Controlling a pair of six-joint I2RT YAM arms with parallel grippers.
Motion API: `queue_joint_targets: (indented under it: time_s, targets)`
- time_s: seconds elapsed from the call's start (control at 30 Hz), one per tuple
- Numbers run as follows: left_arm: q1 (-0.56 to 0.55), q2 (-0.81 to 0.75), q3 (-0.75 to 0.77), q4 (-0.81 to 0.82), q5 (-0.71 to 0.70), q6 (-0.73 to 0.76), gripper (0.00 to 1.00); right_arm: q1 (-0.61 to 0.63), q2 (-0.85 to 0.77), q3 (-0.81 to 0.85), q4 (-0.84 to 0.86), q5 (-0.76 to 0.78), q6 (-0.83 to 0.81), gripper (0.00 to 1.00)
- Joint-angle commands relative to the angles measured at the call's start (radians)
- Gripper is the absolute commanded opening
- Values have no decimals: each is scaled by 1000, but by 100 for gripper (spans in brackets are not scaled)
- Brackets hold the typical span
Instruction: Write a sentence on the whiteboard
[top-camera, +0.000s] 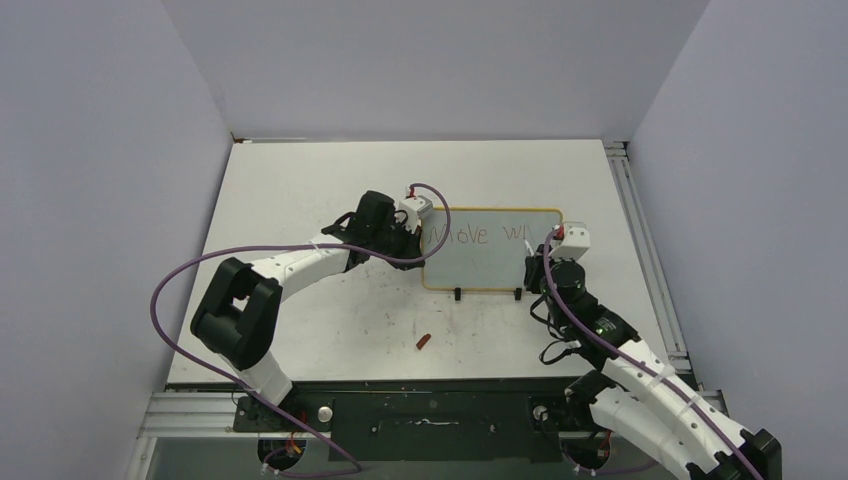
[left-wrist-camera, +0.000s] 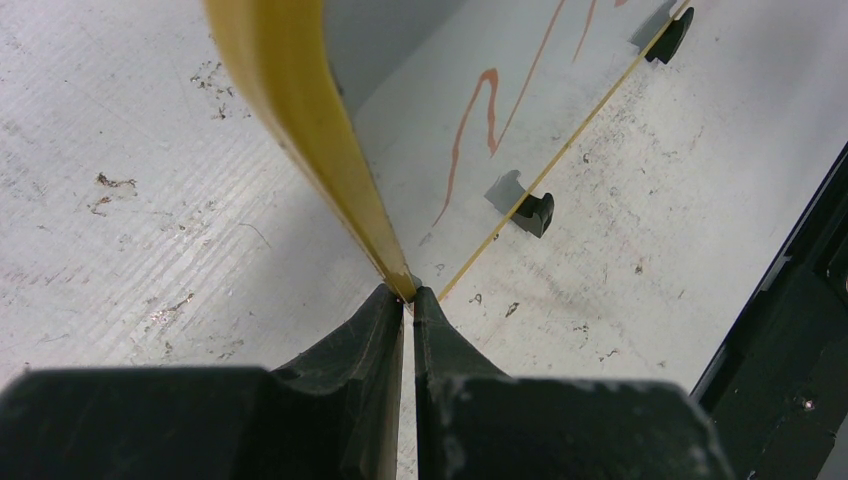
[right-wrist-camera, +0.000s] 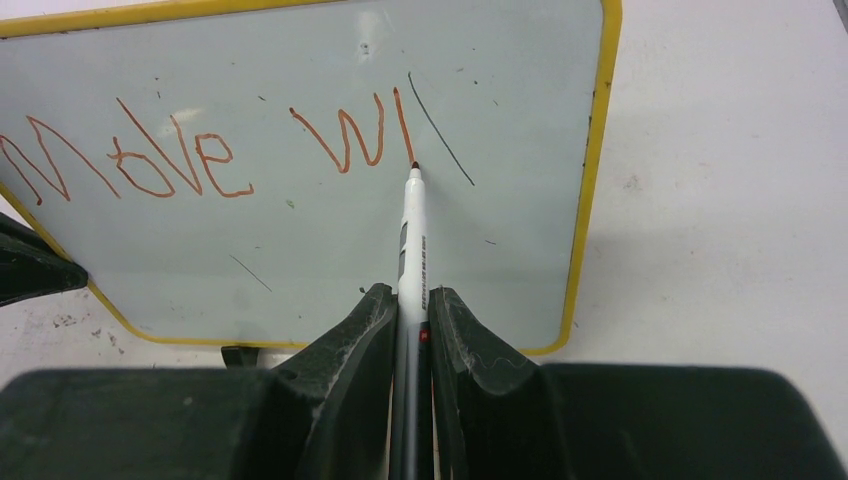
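The whiteboard (top-camera: 490, 262) stands tilted on the table, its yellow frame (left-wrist-camera: 300, 130) filling the upper left wrist view. My left gripper (top-camera: 415, 232) (left-wrist-camera: 408, 295) is shut on the board's left edge. The sentence (right-wrist-camera: 200, 150) reads "Move W" in reddish-brown strokes, with one upright stroke after the W. In the top view the lettering (top-camera: 480, 235) runs along the board's upper part. My right gripper (right-wrist-camera: 410, 295) (top-camera: 540, 262) is shut on a white marker (right-wrist-camera: 412, 240). The marker's tip rests at the foot of that last stroke.
A small red cap (top-camera: 423, 342) lies on the table in front of the board. Two black feet (top-camera: 458, 294) (top-camera: 517, 293) prop the board's near edge. A thin dark line (right-wrist-camera: 440, 130) crosses the board right of the writing. A metal rail (top-camera: 640, 230) borders the table's right side.
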Motion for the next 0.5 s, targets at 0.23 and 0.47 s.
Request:
queue_joint_targets:
  time_s: [0.23,0.47]
  targets:
    - [-7,-26,34,-6,-11,21,4,-7,-82,44,52,-16,-57,5]
    - [-6,-27,36,-7,-9,21,4,-9,-26,74,129,-13,-109,5]
